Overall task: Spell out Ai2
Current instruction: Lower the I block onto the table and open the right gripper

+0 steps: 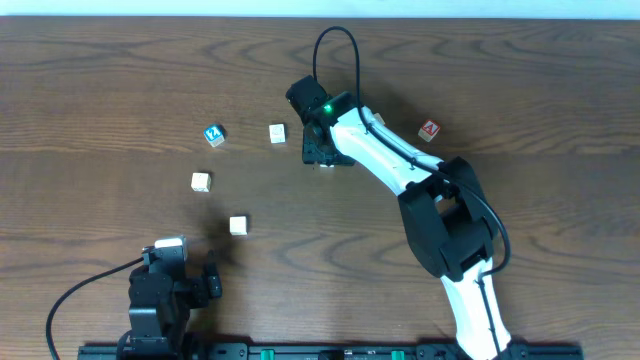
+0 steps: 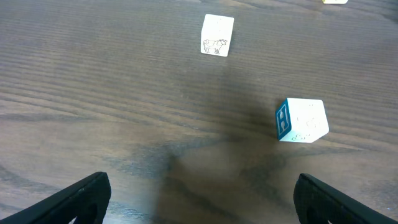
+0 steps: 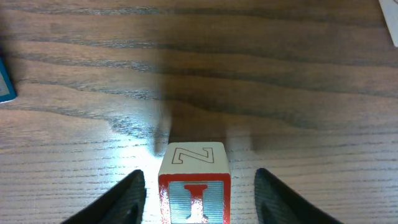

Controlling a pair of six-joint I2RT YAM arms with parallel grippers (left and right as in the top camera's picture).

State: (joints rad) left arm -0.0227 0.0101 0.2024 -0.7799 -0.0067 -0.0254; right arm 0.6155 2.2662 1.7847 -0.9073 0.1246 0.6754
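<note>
The I cube [image 3: 194,190] rests on the table with its red "I" facing the right wrist camera and an outlined "Z" on one side. My right gripper [image 3: 199,202] is open around it, a small gap showing on each side. From overhead the right gripper [image 1: 322,155] covers this cube. The A cube [image 1: 429,131] sits to the right of that arm. Far left of the arm lies a cube with a blue character on top [image 1: 214,135], seemingly the 2. My left gripper [image 2: 202,199] is wide open over bare wood at the near left.
Three pale cubes lie left of centre: one [image 1: 278,133] beside the blue-topped cube, one with a cow drawing [image 2: 217,35], and one with a blue side face [image 2: 301,120] nearest the left gripper. The left arm [image 1: 160,295] stays at the table's front edge.
</note>
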